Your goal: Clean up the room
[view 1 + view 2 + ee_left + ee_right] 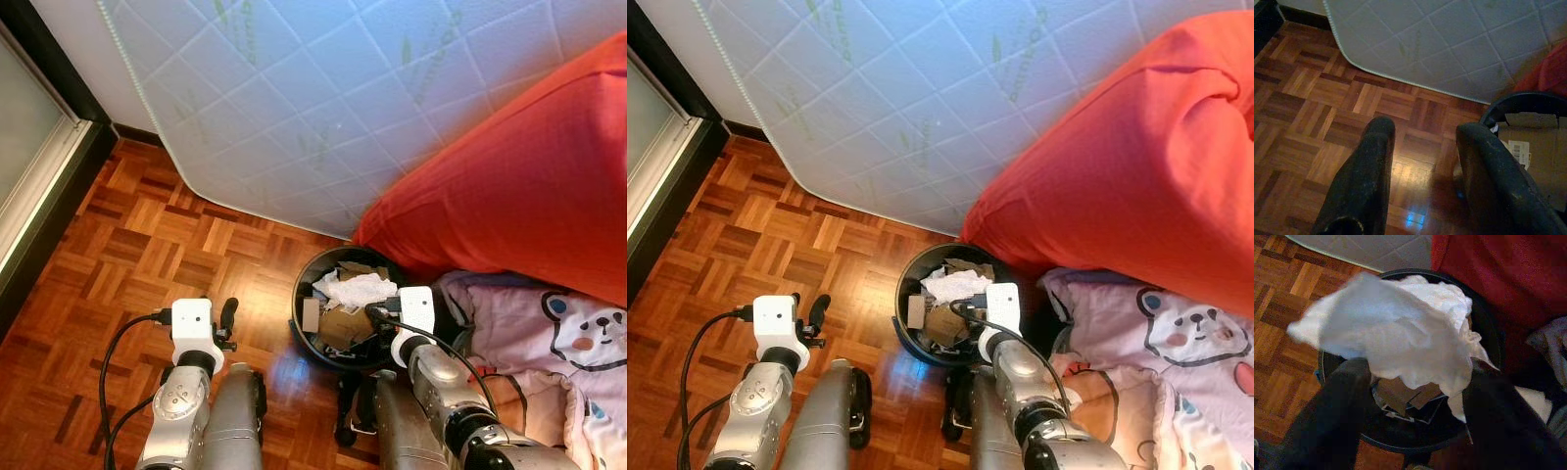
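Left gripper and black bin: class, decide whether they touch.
Apart. The left eye view shows the left gripper over bare parquet floor, with a strip of floor between it and the black bin.

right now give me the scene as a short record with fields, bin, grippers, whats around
bin: black round trash bin on the parquet floor, holding cardboard pieces
white tissue: crumpled white tissue over the bin opening, between the right gripper's fingers
right gripper: right gripper above the bin, fingers apart
left gripper: left gripper open over the floor, beside the bin
around: quilted white mattress behind the bin, red bedding to its right, bear-print blanket on the floor
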Available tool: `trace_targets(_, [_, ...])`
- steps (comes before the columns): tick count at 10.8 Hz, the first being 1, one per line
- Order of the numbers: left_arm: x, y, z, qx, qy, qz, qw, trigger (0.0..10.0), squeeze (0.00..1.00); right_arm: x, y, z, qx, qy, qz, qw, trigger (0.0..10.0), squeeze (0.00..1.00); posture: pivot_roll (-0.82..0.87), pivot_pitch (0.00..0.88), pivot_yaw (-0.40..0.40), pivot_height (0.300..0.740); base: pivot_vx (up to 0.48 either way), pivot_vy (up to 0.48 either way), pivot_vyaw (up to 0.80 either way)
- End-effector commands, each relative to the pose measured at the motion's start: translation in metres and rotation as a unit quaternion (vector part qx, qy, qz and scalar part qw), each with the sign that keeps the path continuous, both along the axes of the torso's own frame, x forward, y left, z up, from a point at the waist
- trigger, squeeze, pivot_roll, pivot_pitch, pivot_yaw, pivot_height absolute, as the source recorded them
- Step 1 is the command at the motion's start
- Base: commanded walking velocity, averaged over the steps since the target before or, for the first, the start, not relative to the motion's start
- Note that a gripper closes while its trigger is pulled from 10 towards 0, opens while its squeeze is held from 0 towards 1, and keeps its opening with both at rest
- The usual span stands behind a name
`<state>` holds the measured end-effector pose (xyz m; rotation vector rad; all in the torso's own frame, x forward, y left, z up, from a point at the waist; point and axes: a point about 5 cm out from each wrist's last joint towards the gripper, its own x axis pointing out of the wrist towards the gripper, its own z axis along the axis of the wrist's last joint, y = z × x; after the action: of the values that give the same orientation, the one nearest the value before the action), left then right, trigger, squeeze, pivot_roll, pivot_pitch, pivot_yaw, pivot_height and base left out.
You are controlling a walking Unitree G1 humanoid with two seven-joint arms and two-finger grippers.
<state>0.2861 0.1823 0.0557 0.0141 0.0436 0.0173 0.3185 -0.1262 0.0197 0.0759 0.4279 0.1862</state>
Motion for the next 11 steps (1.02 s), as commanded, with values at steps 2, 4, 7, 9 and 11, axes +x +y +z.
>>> trace_targets(2, [-0.009,0.000,-0.010,-0.009,0.025,0.005,1.000,10.0,0.00,-0.011,0.000,-0.014,-0.001,0.036,0.002,0.999,10.0,1.00,0.26,0.438,-0.079,0.651,0.000,0.000,0.00])
trace_targets(4, [-0.010,-0.001,-0.010,-0.010,0.023,0.004,1.000,10.0,0.00,-0.014,0.000,-0.018,-0.023,0.052,0.011,0.998,10.0,1.00,0.26,0.429,-0.078,0.651,0.000,0.000,0.00])
trace_targets(7, [-0.011,-0.002,-0.010,-0.011,0.026,0.002,1.000,10.0,0.00,-0.023,0.001,-0.028,-0.039,0.081,0.026,0.996,10.0,0.00,0.27,0.423,-0.077,0.651,0.000,0.000,0.00])
trace_targets(9, [-0.012,-0.002,-0.011,-0.010,0.027,0.002,1.000,10.0,0.00,-0.026,0.005,-0.031,-0.029,0.089,0.039,0.995,10.0,0.29,0.27,0.411,-0.077,0.651,0.000,0.000,0.00])
trace_targets(11, [-0.012,-0.002,-0.010,-0.010,0.027,0.003,1.000,10.0,0.00,-0.026,0.009,-0.030,-0.011,0.083,0.045,0.995,10.0,1.00,0.27,0.418,-0.080,0.651,0.000,0.000,0.00])
